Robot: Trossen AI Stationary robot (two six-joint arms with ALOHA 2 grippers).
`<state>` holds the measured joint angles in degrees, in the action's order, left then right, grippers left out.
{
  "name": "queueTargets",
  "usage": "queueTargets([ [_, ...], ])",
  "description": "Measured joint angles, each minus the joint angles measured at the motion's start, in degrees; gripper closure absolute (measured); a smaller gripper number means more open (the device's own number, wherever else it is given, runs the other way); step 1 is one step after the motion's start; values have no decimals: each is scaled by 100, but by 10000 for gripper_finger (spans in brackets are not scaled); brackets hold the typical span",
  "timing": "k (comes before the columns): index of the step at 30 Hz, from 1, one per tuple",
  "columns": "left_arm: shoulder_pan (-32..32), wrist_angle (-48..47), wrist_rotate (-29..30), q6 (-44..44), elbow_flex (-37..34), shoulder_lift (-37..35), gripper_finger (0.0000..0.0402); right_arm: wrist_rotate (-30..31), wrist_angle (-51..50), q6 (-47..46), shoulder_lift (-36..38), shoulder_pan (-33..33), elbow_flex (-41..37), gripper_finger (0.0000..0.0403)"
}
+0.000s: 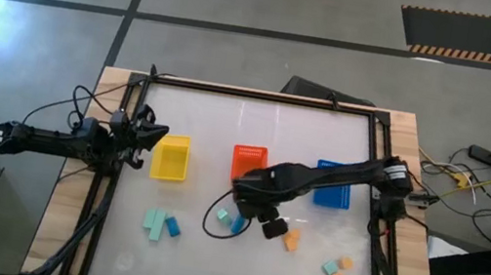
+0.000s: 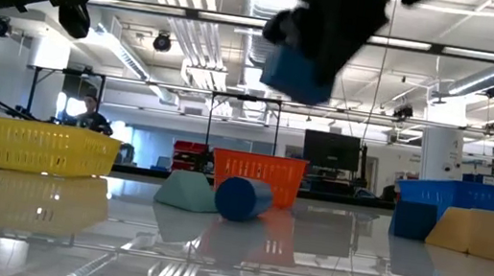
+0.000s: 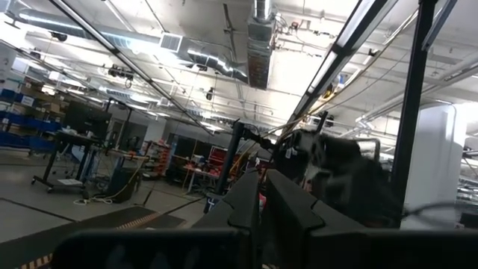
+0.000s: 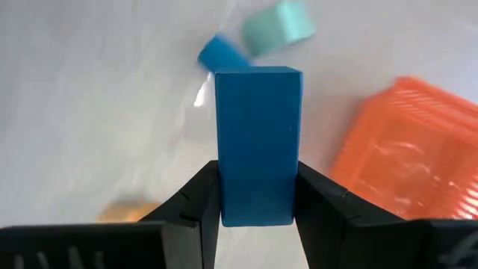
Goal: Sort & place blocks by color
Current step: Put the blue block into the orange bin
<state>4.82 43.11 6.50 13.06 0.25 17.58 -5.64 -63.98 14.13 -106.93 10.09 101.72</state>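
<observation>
1. Right arm stretched from the desk's (image 1: 229, 115) 3 o'clock edge toward the centre, right end effector (image 1: 250, 201) raised just at 6 o'clock of the orange basket (image 1: 250, 161).
2. Clamped between its fingers (image 4: 196, 202): a medium blue bar block (image 4: 258, 142), held clear of the surface, seen lifted high in the low view (image 2: 297, 72).
3. Below the grip, on the desk: a pale teal block (image 4: 278, 24) touching a small blue block (image 4: 219, 52).
4. Toward 7 o'clock, a teal-and-blue cluster (image 1: 161, 224); toward 4 o'clock, orange and teal blocks (image 1: 337, 269) well apart from the grip.
5. Left arm lying level at 9 o'clock, left end effector (image 1: 149, 132) just beside the yellow basket (image 1: 171, 158); it is shut.
6. Blue basket (image 1: 331, 195) at 3 o'clock of the orange one, partly under the right arm.
</observation>
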Motion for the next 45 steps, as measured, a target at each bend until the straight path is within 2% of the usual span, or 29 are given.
queueTargets([
  [6, 0, 0, 32, -2, 0, 0, 391, 708, -41, -1172, 153, -40, 657, 283],
  [11, -1, 0, 107, -2, 0, 2, 391, 718, -254, -1689, -17, -320, 1349, 283],
  [19, -1, 4, 107, -2, 0, 0, 391, 720, -1107, -2061, -236, -879, 1577, 283],
  [24, -2, -1, 107, -2, 0, 1, 391, 740, -1770, -2103, -321, -1153, 1575, 283],
  [30, 0, 2, 131, -2, 0, 0, 391, 860, -1509, -2095, -486, -1333, 1575, 283],
  [45, 0, -2, 131, -37, 0, 2, 391, 877, -1124, -1573, -1427, -1685, 1577, 283],
])
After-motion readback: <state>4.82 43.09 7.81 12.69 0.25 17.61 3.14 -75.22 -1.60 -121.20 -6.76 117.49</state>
